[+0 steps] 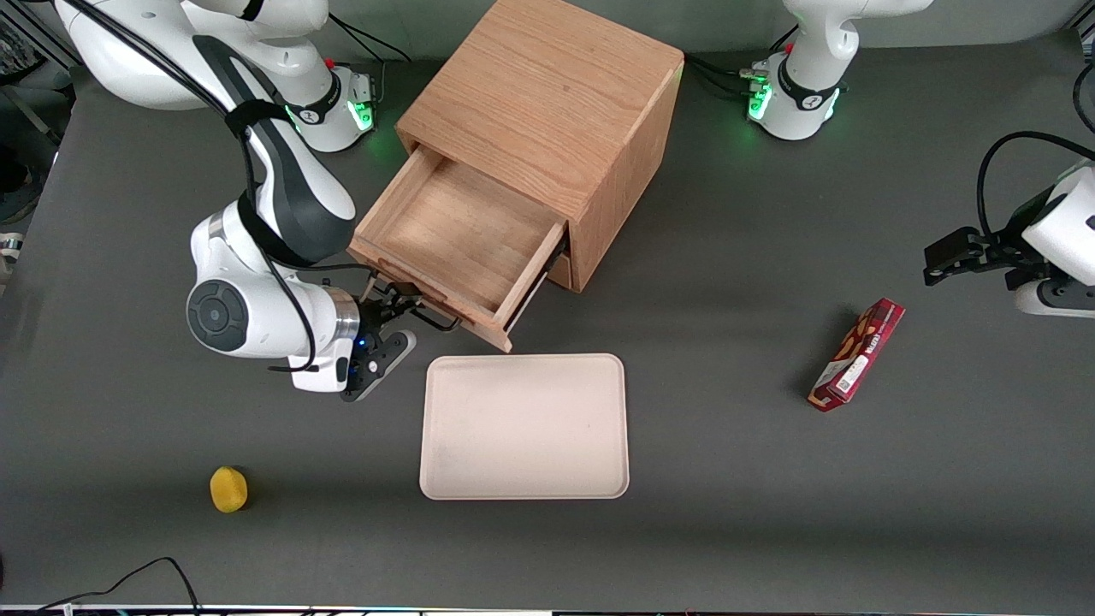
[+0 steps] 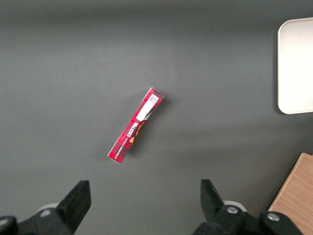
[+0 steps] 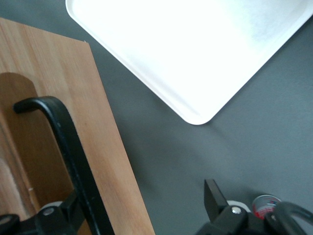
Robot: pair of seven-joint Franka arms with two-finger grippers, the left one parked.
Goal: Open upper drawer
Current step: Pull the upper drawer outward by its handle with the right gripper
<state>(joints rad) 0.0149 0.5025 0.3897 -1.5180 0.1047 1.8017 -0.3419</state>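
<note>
Upper drawer (image 1: 458, 235) pulled well out of the cabinet (image 1: 556, 103), toward the tray (image 1: 524, 426) on the tabletop (image 1: 770, 513). End effector (image 1: 402, 318) at the black handle (image 3: 73, 156), fingers spread around the bar, placed for pulling.

You are looking at a dark grey table (image 1: 727, 479) carrying the wooden cabinet (image 1: 547, 94), a cream tray (image 1: 524, 426) just nearer the camera, a yellow ball (image 1: 228, 489) toward the working arm's end, a red snack box (image 1: 857, 355) toward the parked arm's end, with the gripper (image 1: 389, 321) hovering at the cabinet's front.
</note>
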